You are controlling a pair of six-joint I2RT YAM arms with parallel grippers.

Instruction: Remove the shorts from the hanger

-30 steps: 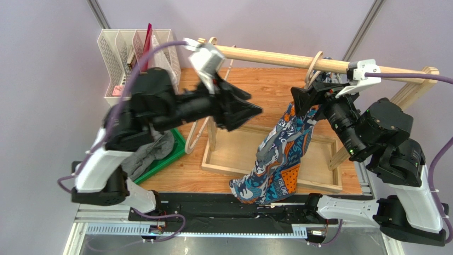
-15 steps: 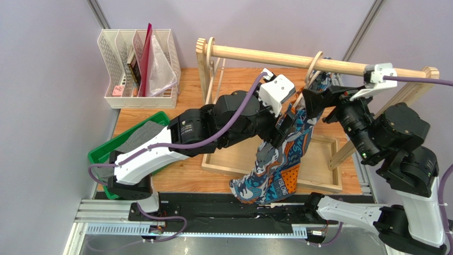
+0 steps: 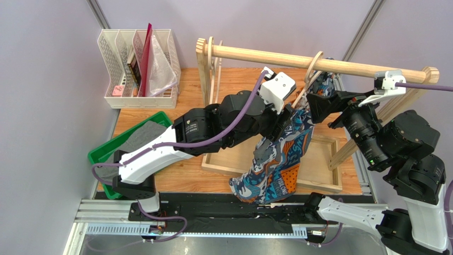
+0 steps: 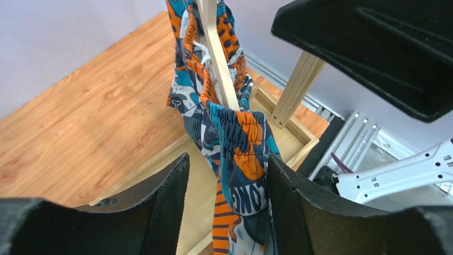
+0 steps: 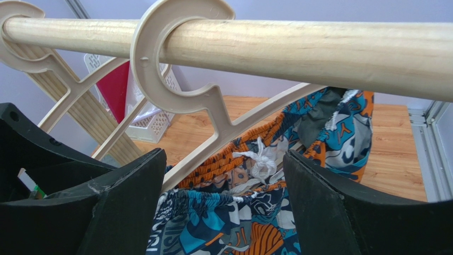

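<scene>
- The worktop (image 3: 242,79) is lying beneath the wooden rail (image 3: 255,54).
- The patterned shorts (image 3: 276,164) are hanging under the rail's right half, with the waistband draped over the hanger (image 5: 212,106).
- The grey shorts (image 3: 139,137) are lying in the green tray (image 3: 97,155), well left of the rail.
- The hanger is hooking over the rail.
- The left jaws are standing apart below the rail, straddling the waistband without pinching it.
- The right jaws are gaping wide just below the rail, facing the hanger hook and holding nothing.
</scene>
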